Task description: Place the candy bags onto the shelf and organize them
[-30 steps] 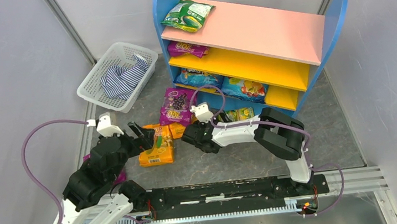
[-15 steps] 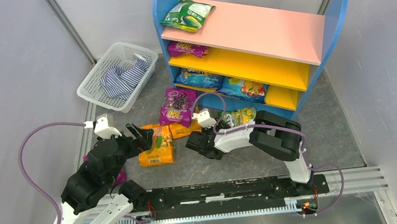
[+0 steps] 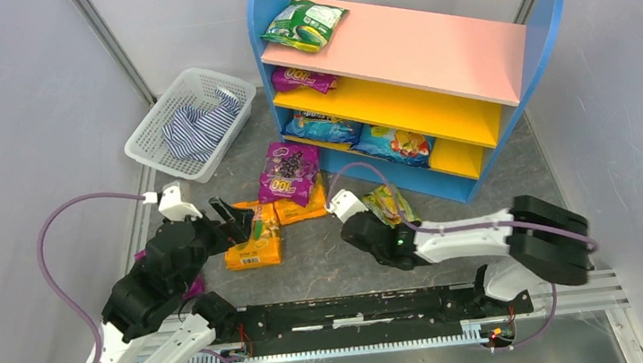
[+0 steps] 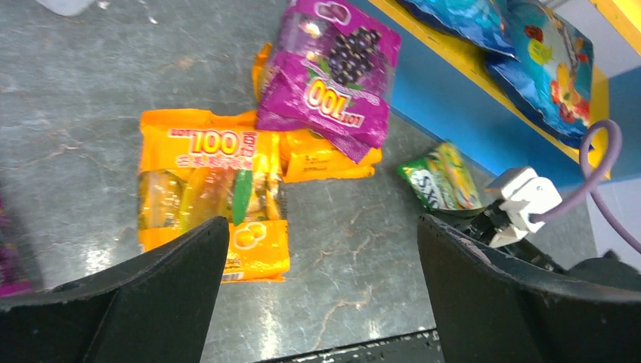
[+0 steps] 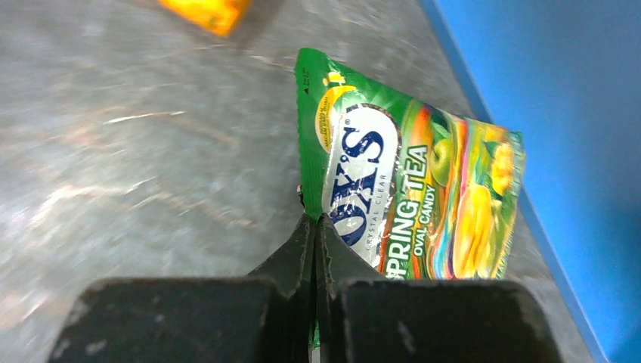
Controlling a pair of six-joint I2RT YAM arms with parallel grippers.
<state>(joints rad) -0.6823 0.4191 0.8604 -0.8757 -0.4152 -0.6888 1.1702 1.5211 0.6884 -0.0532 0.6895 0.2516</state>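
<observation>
FOX'S bag (image 5: 408, 189), pinched edge, right wrist view only

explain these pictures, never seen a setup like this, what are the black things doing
These are two robot arms bolted at the edge of a table. One picture looks down from above; the other two come from a camera on each wrist. The left gripper is open above orange bags and a purple bag lying on the table. The right gripper is shut on the edge of a green-yellow candy bag. Behind stand a shelf with some bags on it and a basket holding a cloth.
</observation>
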